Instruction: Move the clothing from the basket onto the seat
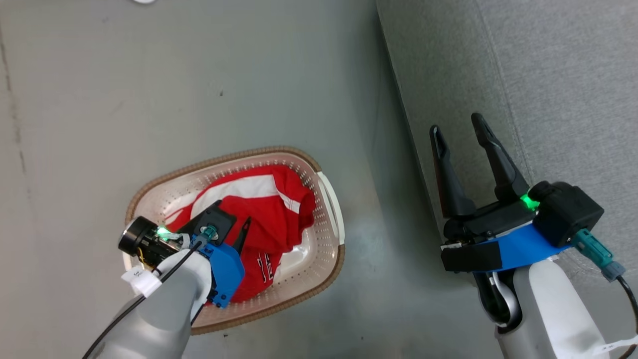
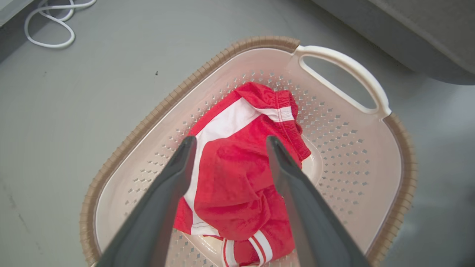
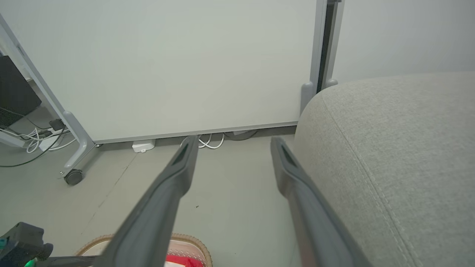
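Observation:
The basket [image 1: 224, 159] stands on the grey floor, cream with a brown rim, and the red and white clothing [image 1: 269, 209] lies crumpled in it. My left gripper [image 1: 239, 234] points down into the basket. In the left wrist view it [image 2: 230, 139] is open, its fingers spread on either side of the clothing [image 2: 237, 193] with nothing pinched. The basket's perforated wall [image 2: 352, 155] and white handle surround the cloth. My right gripper [image 1: 457, 127] is open and empty at the edge of the light-grey seat [image 1: 548, 75]. The right wrist view shows it [image 3: 233, 140] beside the seat [image 3: 389, 148].
The grey floor [image 1: 199, 75] spreads around the basket. A white cable [image 2: 48, 22] lies on it beyond the basket. A pale wall panel [image 3: 185, 55] on a wheeled frame [image 3: 73, 177] stands ahead, with cables [image 3: 211, 142] at its foot.

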Robot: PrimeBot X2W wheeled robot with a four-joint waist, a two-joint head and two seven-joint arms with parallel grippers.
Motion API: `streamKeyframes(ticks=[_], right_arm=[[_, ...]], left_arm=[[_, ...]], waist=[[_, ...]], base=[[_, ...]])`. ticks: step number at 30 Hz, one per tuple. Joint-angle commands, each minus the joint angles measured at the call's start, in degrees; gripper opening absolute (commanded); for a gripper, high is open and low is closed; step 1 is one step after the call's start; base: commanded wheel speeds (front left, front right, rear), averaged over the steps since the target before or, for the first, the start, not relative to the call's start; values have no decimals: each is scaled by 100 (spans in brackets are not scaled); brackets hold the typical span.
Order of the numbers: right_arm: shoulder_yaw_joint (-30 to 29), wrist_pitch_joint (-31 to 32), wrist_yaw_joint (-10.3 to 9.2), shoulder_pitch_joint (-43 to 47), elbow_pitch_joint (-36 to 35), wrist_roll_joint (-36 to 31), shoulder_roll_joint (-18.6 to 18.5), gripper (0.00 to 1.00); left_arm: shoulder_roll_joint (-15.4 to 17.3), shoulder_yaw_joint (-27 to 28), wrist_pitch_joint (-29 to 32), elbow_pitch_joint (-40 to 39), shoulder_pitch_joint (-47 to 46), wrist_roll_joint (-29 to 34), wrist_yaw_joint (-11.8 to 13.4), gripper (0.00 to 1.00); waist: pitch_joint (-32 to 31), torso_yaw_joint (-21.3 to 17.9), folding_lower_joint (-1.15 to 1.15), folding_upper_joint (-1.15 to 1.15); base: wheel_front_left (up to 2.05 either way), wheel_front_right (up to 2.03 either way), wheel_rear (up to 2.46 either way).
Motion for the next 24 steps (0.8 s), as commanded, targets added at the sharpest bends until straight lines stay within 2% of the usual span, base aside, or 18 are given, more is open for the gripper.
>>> streamKeyframes(ticks=[1,12,24], right_arm=[[-8,-22,13,-142,-53,-13,-19,100],[-4,-22,13,-486,-413,28,-19,100],[-122,-22,13,-495,-624,8,-19,100]], left_arm=[[11,-99,64,111,-171,-50,-4,100],[198,-854,586,579,-833,-367,-5,100],[372,-1123,787,694,-1334,-681,-5,100]], waist=[[303,-47,-2,0],[1210,-101,-2,0],[1787,-180,-2,0]], base=[[0,0,0],[0,0,0],[0,0,0]])
